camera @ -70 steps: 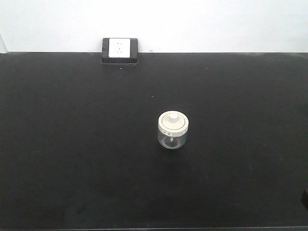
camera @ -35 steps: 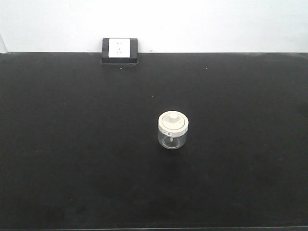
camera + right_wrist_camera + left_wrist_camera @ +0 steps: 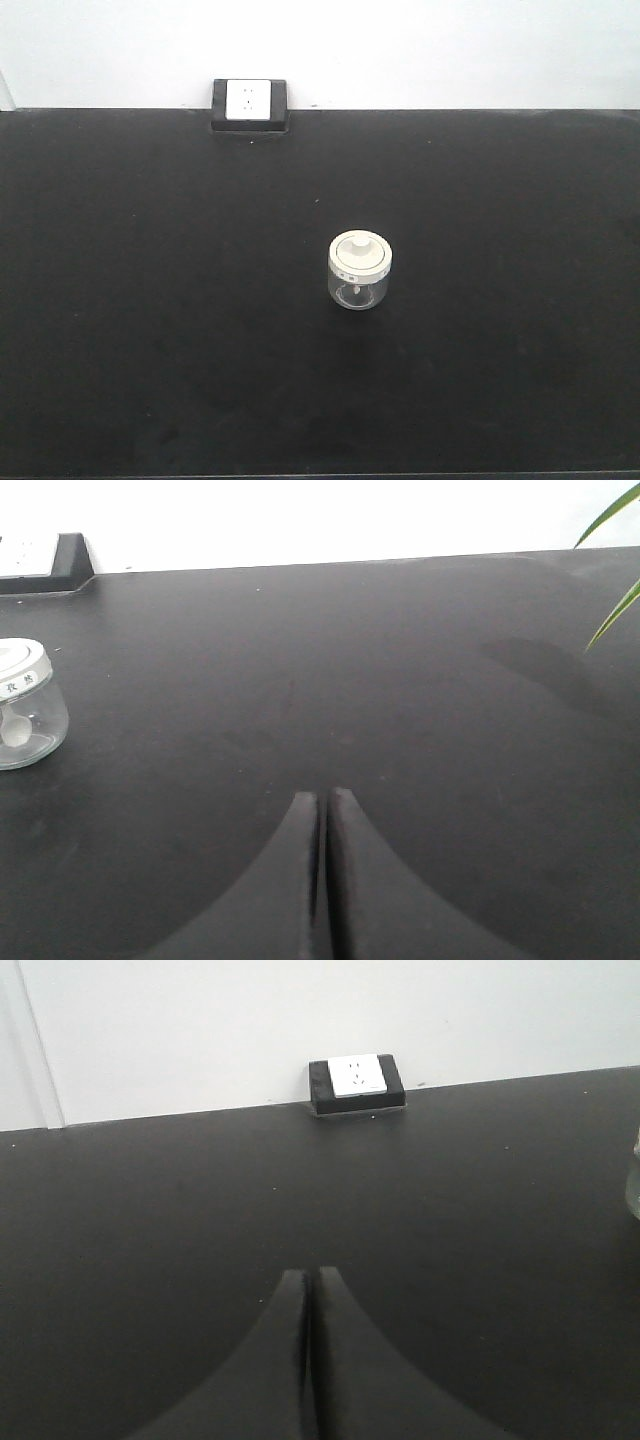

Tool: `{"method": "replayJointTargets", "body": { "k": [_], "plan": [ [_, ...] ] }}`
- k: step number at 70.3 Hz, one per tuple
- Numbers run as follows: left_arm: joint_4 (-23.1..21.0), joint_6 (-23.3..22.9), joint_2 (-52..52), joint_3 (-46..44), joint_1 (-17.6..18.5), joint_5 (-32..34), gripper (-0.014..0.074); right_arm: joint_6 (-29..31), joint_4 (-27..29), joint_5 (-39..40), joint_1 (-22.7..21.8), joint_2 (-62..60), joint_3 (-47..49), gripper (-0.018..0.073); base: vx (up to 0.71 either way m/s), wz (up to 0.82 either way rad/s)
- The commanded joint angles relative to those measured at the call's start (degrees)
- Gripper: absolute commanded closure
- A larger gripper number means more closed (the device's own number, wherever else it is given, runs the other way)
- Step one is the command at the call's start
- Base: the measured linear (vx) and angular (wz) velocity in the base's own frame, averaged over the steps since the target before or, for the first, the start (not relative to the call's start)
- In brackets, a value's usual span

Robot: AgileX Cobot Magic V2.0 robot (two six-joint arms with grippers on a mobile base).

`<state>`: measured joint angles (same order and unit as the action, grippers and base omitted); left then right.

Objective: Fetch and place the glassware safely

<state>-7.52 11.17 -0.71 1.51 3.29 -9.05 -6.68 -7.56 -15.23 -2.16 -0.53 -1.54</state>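
A small squat clear glass jar (image 3: 359, 271) with a cream-white lid (image 3: 359, 252) is seen standing upright near the middle of a black tabletop (image 3: 150, 300), slightly right of centre in the front view. The lid is topped by a central knob, and small dark marks are printed along its rim. Something small and pale is visible inside the jar, but it cannot be made out. Nothing is touching the jar.

In the right wrist view the jar is found at the far left edge, well apart from the right gripper (image 3: 321, 800), whose two dark fingers are pressed together with only a thin seam between them. Nothing is held by it. In the left wrist view only a sliver of glass is caught at the right edge; the left gripper (image 3: 307, 1278) is likewise closed tight on nothing.

At the back edge of the tabletop, against the white wall (image 3: 450, 50), a black-framed white power socket (image 3: 249, 102) is set. Green leaf tips (image 3: 612, 560) are seen at the upper right of the right wrist view.
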Motion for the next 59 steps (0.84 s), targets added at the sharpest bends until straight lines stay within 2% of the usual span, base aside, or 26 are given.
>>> {"method": "replayJointTargets", "body": {
  "k": [1,59],
  "plan": [
    [-0.6,-0.3,-0.6,1.7,-0.2,4.2,0.0603,0.4,-0.3,4.2,-0.3,-0.7,-1.1,0.0563,0.00,0.00],
    [-0.6,-0.3,-0.6,1.7,-0.2,4.2,0.0603,0.4,-0.3,4.2,-0.3,-0.7,-1.1,0.0563,0.00,0.00]
  ]
}}
